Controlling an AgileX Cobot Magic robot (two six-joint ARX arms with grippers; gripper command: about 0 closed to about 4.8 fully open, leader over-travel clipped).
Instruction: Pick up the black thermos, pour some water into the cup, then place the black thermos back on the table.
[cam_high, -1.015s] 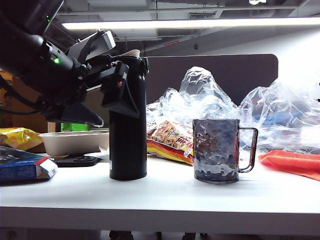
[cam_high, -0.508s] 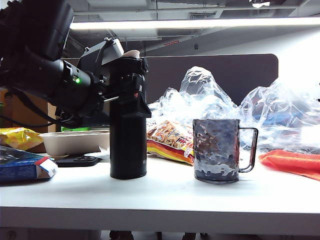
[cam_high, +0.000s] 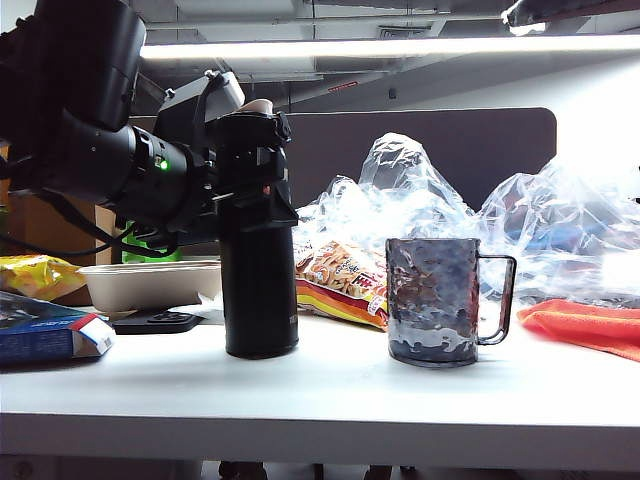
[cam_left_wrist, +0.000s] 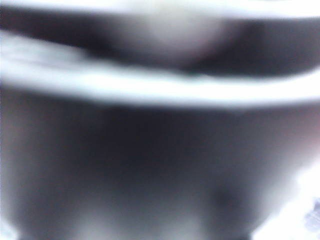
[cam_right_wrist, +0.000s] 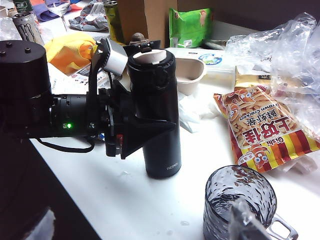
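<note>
The thermos (cam_high: 259, 250) stands upright on the table (cam_high: 330, 395), its lid flipped back so the pale spout shows at the top. The left gripper (cam_high: 250, 185) reaches in level from the side away from the cup (cam_high: 434, 300), and its jaws straddle the upper half of the flask, one black finger (cam_right_wrist: 145, 131) lying along the body. Whether they are already pressing on it I cannot tell; the base is on the tabletop. The left wrist view is filled by a dark blur with a pale band, too close to read.

The cup stands upright on the table beside the thermos, apart from it, with its handle turned away from the flask. Behind the gap between the two lies a snack bag (cam_high: 338, 280), with crumpled clear plastic (cam_high: 440, 200) heaped behind the cup. A beige tray (cam_high: 150, 283) sits behind the thermos on the arm's side, and an orange cloth (cam_high: 590, 328) lies beyond the cup's handle.

The right gripper (cam_right_wrist: 245, 220) hangs above the cup, showing as two blurred fingertips in its own wrist view; its jaws are spread wide and hold nothing.
</note>
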